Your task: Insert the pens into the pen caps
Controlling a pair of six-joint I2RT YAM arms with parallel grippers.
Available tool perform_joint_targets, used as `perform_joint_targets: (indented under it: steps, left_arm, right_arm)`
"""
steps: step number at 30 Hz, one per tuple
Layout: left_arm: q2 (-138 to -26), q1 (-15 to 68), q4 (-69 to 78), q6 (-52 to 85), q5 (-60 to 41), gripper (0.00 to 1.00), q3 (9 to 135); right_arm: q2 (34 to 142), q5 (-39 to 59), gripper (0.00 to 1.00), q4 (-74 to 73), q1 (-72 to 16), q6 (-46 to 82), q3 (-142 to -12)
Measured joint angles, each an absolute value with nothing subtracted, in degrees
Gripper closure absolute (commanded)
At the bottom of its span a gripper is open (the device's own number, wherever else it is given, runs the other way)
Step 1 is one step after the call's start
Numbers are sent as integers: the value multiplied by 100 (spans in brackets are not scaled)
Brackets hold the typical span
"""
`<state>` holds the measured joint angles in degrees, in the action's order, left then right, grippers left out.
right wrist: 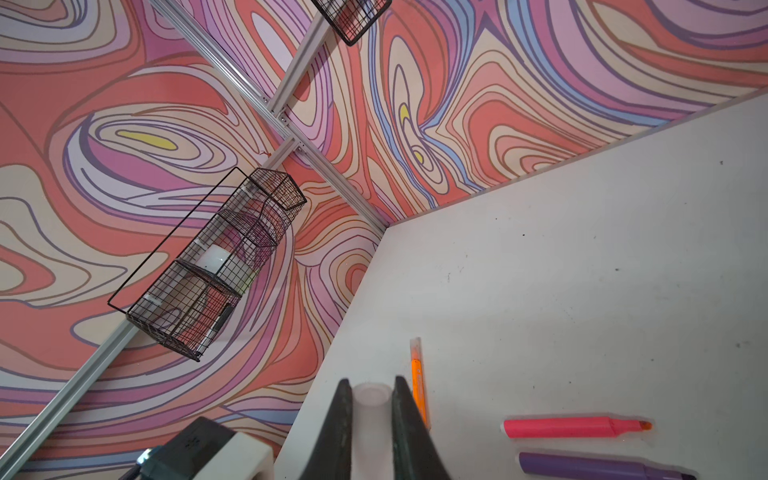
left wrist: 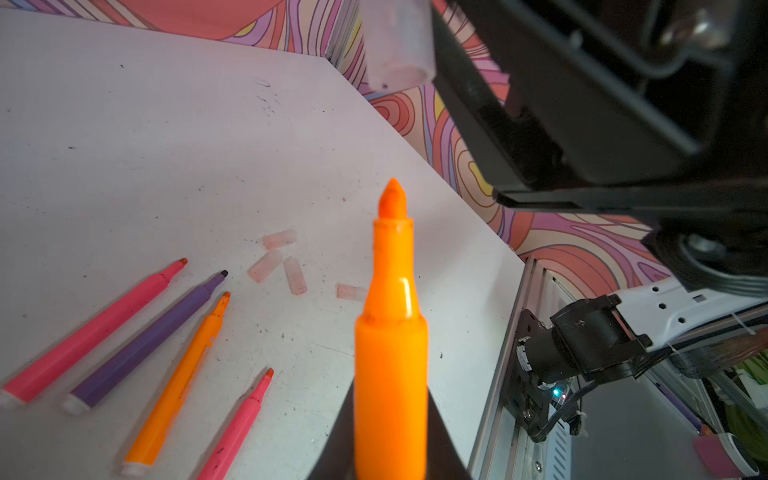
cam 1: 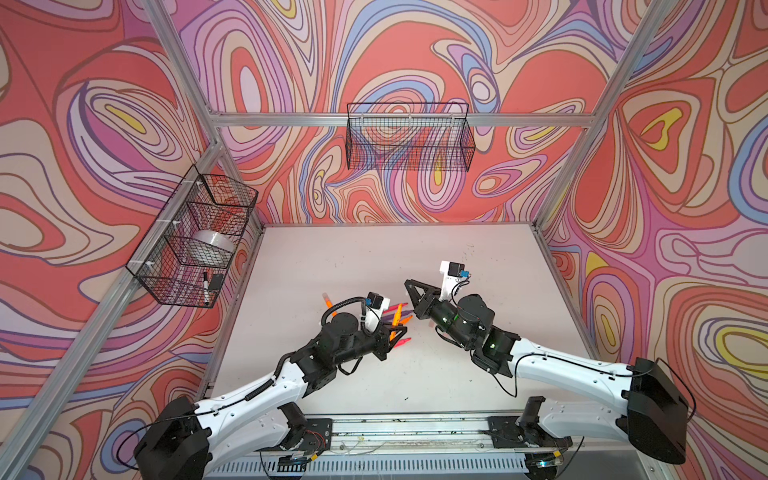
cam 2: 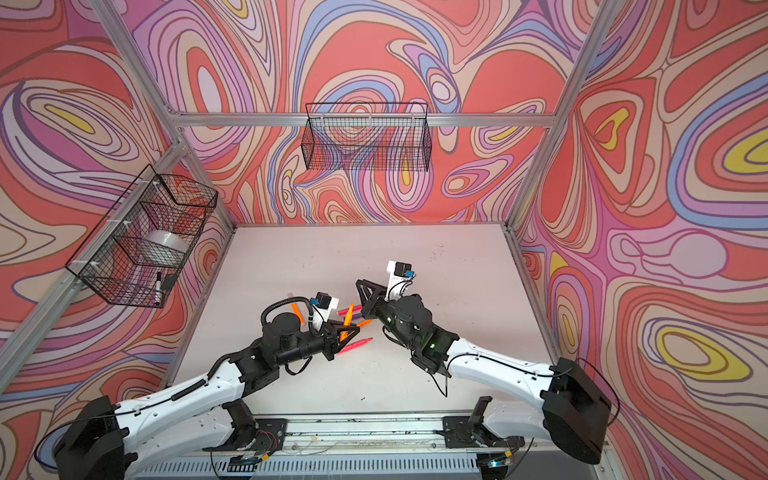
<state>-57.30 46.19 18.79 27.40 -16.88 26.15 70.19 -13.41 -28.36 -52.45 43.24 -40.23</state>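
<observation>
Pen (left wrist: 390, 353) bright orange, tip bare; cap (right wrist: 371, 399) translucent.

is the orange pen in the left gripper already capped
No, the orange pen shows a bare felt tip, and the clear pen cap sits apart from it, not over the tip.

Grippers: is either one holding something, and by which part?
The left gripper holds an orange pen by its barrel, tip free. The right gripper pinches a clear pen cap by its sides, one end sticking out.
</observation>
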Motion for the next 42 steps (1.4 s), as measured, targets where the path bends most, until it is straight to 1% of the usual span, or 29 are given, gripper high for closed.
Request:
perform_joint_targets:
  steps: [10,26,42]
  left_arm:
    - [-5741,4619,1592,2672,-1433,100,2639]
    - [-5736,4619,1559,2661,-1367,100,2644]
    - [-5566,4619,1466,2676,-1173,100,2650]
  right_arm:
    - [7264,-1146,100,-3072,-5247,4630,-4005]
    - [7616,-1092,100,-3181,-5334,4814,-4005]
    - [7673,-1059,100,-3385,-5485,4877,-4005]
